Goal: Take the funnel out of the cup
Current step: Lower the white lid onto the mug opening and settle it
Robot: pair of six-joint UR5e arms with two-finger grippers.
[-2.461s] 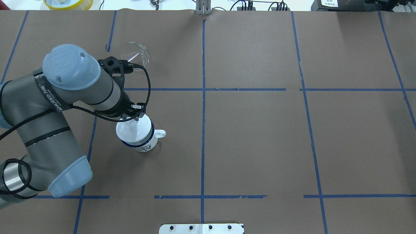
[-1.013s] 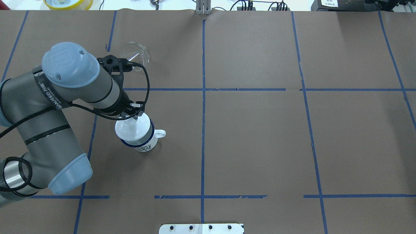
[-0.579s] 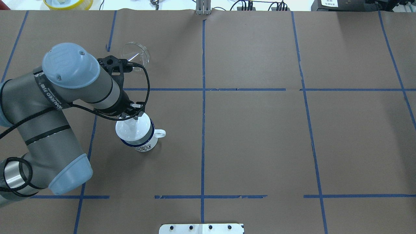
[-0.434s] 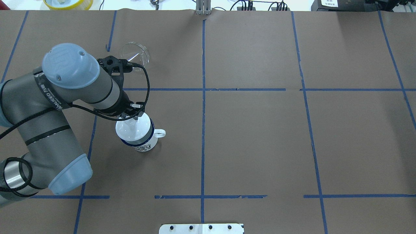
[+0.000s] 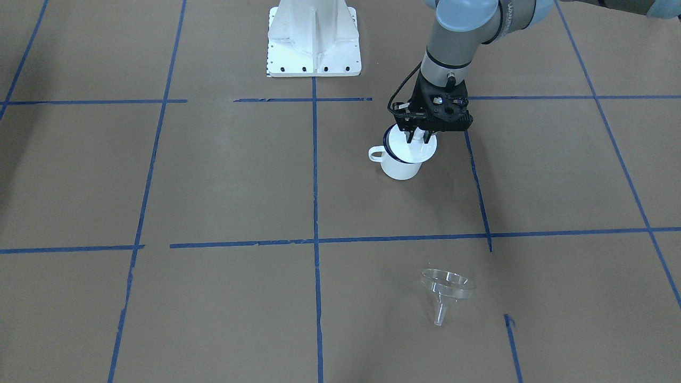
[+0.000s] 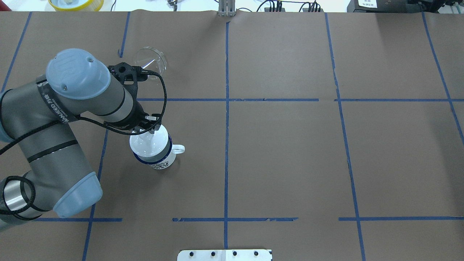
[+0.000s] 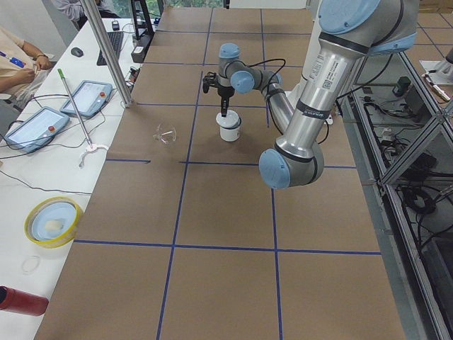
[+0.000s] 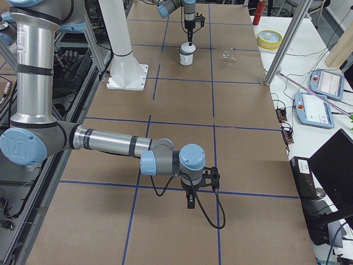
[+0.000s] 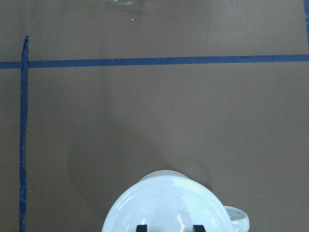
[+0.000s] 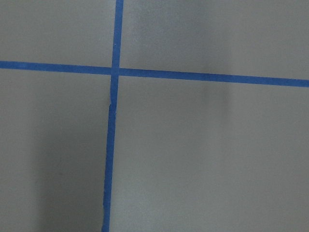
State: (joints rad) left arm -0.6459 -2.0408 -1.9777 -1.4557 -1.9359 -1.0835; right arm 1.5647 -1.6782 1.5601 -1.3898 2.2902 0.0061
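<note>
1. The brown surface [image 6: 290, 156] is divided by blue tape lines [image 6: 226, 145] into squares.
2. The left arm [image 6: 72, 105] reaches over the surface to the cup. The right arm [image 8: 110, 144] is low over a far part of the surface.
3. The cup [image 5: 403, 162] stands upright, and its handle points to the robot's right.
4. The funnel [image 5: 446, 287] lies on the surface outside the cup, well apart from it on the side away from the robot. One tape line runs between them.
5. The left claw [image 5: 417, 139] hangs at the mouth of the cup. Its fingertips [image 9: 141, 228] are apart and hold the knob of the cup's white lid.
6. The right claw [image 8: 190, 201] points down near a tape line. Whether it is apart or together, I cannot tell.
</note>
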